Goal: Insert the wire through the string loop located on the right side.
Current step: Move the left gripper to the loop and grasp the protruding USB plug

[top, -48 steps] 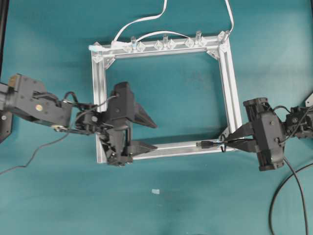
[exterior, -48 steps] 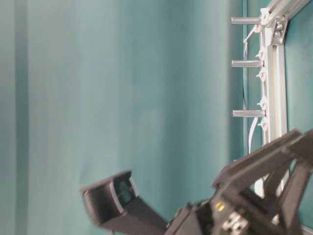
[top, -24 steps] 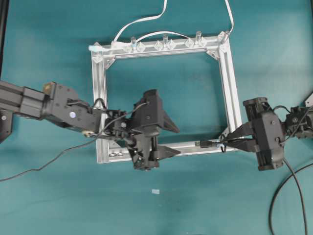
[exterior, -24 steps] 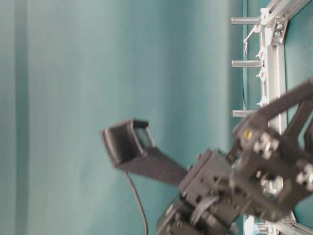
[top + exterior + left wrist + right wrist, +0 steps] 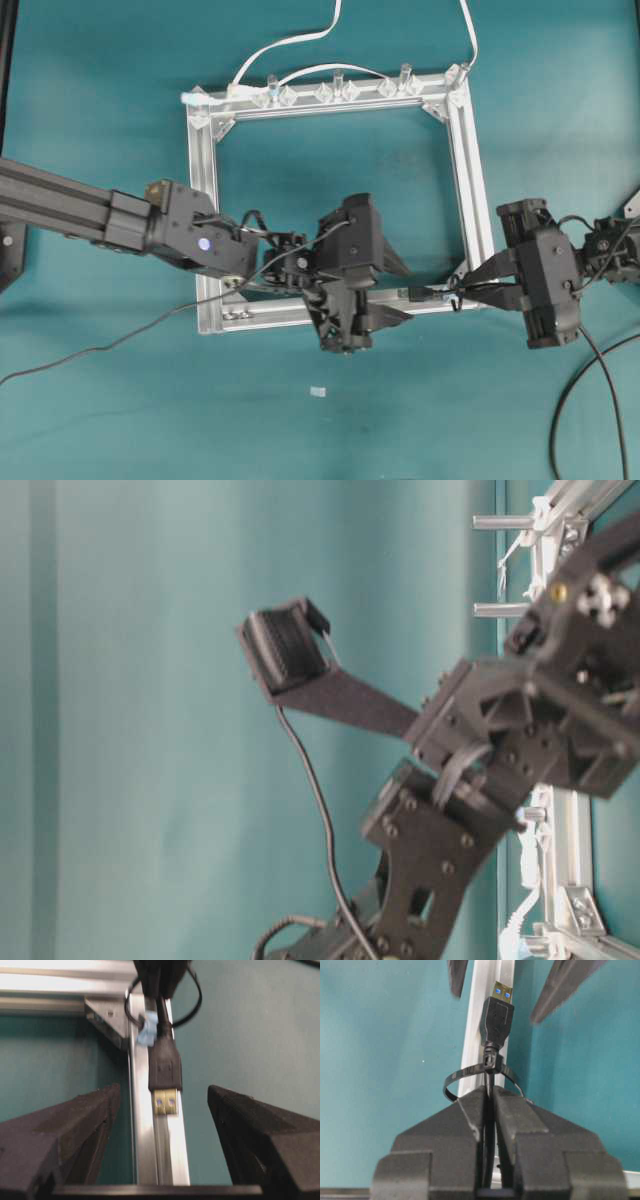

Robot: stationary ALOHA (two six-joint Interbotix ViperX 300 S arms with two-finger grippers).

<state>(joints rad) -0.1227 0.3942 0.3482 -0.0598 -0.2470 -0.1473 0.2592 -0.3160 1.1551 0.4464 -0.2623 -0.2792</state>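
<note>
Overhead: I have the right gripper at 3 o'clock of the silver frame, pinching the wire just behind its plug. The plug already pokes through the string loop at the frame's lower right corner, tip toward 9 o'clock. My left gripper is spread wide at 9 o'clock of the plug, near but not touching.

Table-level view: only the left arm body and one finger show; plug and loop are hidden here.

Left wrist cam: plug at 12 o'clock, centred between my open fingers, loop ring behind it with a blue bit. Picture is a bit blurred.

Right wrist cam: fingers pressed together on the cable; the loop circles the cable right below the plug.

I judge this as handover step: next I must bring the left jaws around the plug, close, then release the right and pull through. Whether the plug rests on the rail, I cannot tell.
</note>
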